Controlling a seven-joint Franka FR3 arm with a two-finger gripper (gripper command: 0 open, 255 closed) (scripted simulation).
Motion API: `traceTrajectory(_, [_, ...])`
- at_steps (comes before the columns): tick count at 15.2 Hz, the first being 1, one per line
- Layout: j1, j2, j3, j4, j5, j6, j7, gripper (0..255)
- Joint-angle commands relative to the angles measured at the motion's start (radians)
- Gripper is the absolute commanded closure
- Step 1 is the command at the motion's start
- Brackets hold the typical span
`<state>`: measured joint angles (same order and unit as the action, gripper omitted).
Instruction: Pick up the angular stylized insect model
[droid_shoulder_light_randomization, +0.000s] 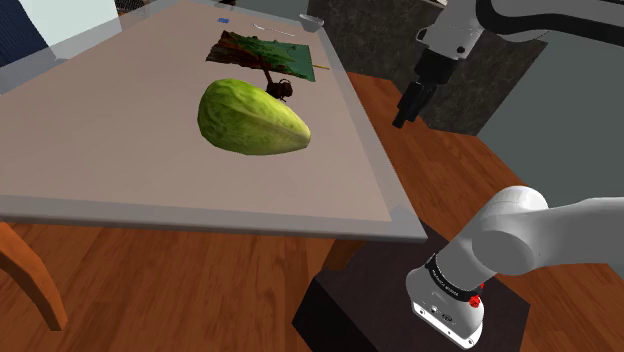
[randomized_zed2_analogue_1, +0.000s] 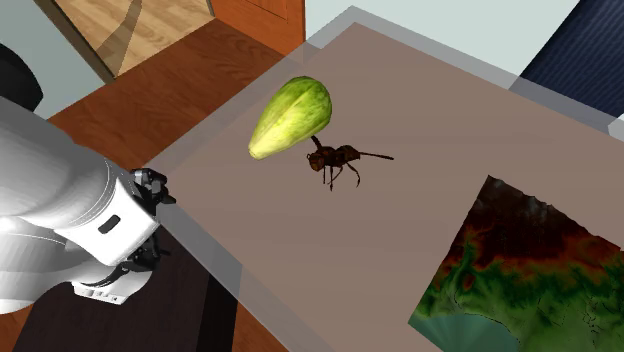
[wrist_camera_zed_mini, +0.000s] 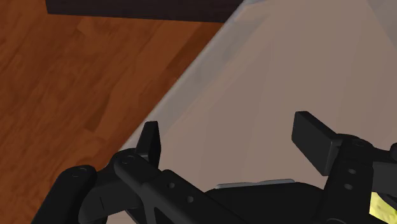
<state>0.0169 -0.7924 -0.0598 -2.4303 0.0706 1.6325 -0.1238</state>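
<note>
The insect model (droid_shoulder_light_randomization: 280, 88) is small, dark brown and angular, with thin legs and a long feeler. It stands on the beige table (droid_shoulder_light_randomization: 100, 150), touching the far end of a big green fruit (droid_shoulder_light_randomization: 252, 118). In the second exterior view the insect (randomized_zed2_analogue_1: 338, 158) stands just beside the fruit's (randomized_zed2_analogue_1: 290, 115) broad end. My black gripper (droid_shoulder_light_randomization: 403, 118) hangs off the table's edge, to the shoulder view's right of the insect and well apart from it. In the wrist view the gripper (wrist_camera_zed_mini: 231, 130) is open, with nothing between its fingers, over the table's edge (wrist_camera_zed_mini: 210, 70) and wooden floor (wrist_camera_zed_mini: 76, 76).
A flat green-and-brown relief map (droid_shoulder_light_randomization: 262, 52) lies beyond the insect; it also shows as the map (randomized_zed2_analogue_1: 510, 270) in the second exterior view. A small white cup (droid_shoulder_light_randomization: 311, 21) stands at the table's far corner. A wooden table leg is below the near edge.
</note>
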Motion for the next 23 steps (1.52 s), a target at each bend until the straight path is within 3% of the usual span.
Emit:
traceTrajectory(1, [0.0,0.0,0.0,0.0,0.0,0.0,0.0,0])
traceTrajectory(11, [0.019,0.357,0.129,0.279,0.085,0.086,0.243,0])
traceTrajectory(23, [0.038,0.834,0.213,0.8,0.062,0.052,0.527,0])
